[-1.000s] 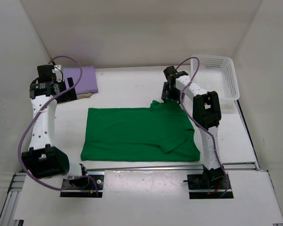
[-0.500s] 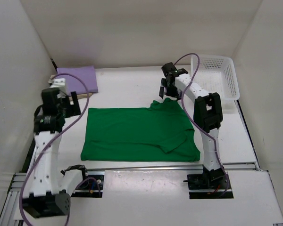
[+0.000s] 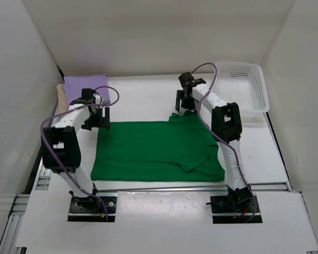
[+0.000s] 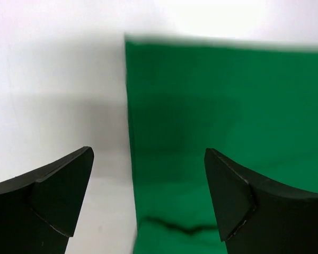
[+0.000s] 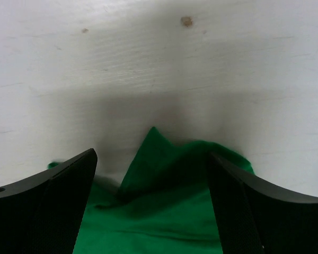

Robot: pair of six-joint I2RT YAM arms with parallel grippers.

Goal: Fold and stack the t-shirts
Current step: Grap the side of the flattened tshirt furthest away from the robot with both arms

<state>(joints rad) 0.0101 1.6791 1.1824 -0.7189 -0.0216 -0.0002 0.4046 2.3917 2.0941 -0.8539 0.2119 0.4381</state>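
Green t-shirt (image 3: 156, 151) lies flat on the table (image 3: 143, 98). Left hand (image 3: 95, 118), jaws wide apart and gripping nothing, hangs over the shirt's far left corner. Right hand (image 3: 183, 102), likewise apart, hangs over the bunched far right corner. Beyond, left: folded purple t-shirt (image 3: 86, 87) atop tan t-shirt (image 3: 60, 95). Beyond, right: white mesh basket (image 3: 244, 87).

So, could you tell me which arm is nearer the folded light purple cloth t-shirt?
Left. The left gripper sits just in front of the folded light purple cloth t-shirt, above the bright green cloth t-shirt's back-left corner; the right gripper is well off to its right.
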